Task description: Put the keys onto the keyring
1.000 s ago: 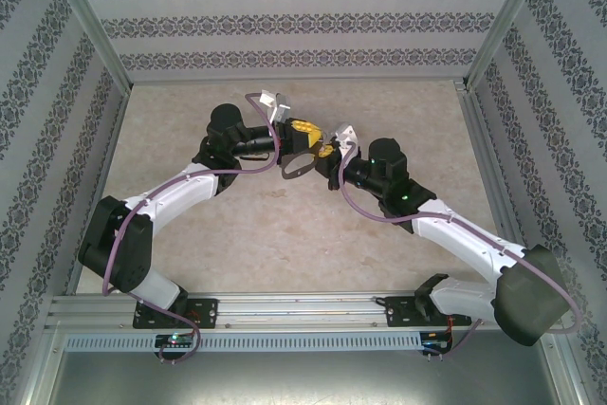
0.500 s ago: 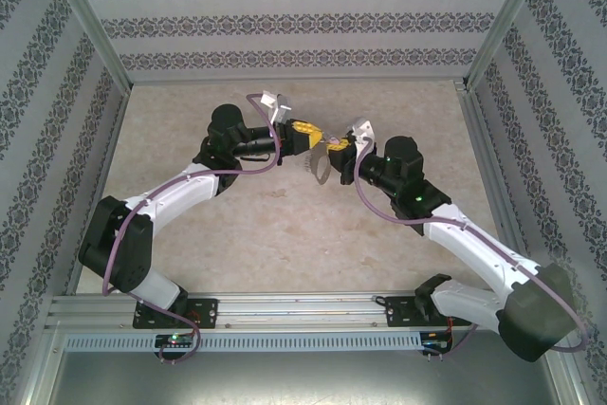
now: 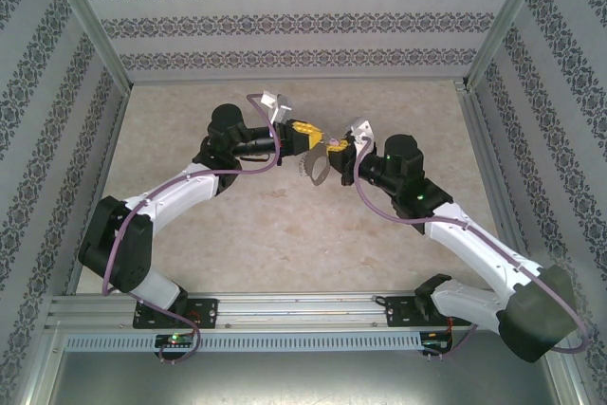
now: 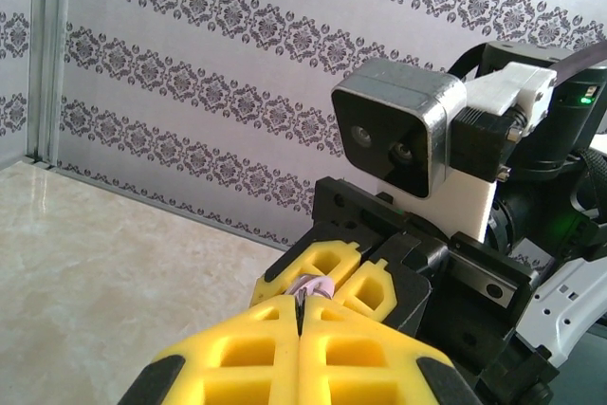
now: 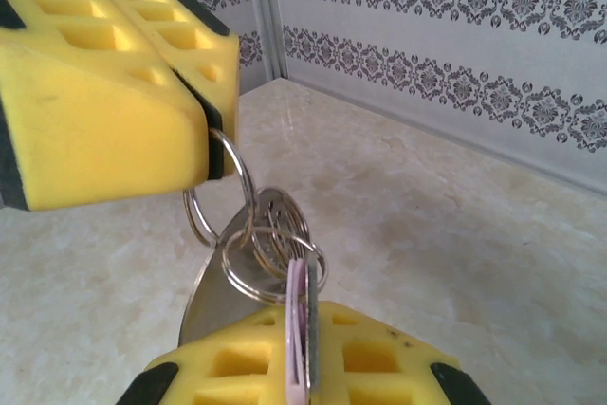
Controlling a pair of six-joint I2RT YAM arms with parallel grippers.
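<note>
Keyring [image 5: 270, 225] hangs in the air above the marbled tabletop [image 5: 455, 234], strung between the two arms near the middle of the enclosure. Its silver rings bunch together, and a flat grey metal piece [image 5: 213, 310] dangles beneath them. The left fingers [image 5: 114, 120] are pressed together on the topmost ring, which loops out below their yellow pads. The right fingers [image 5: 379, 358] are clamped on the lilac key [image 5: 295, 329], held upright and edge-on, its top touching the bunch of rings. Whether the key is threaded on cannot be told. From above, the two pairs of fingers meet nearly tip to tip.
</note>
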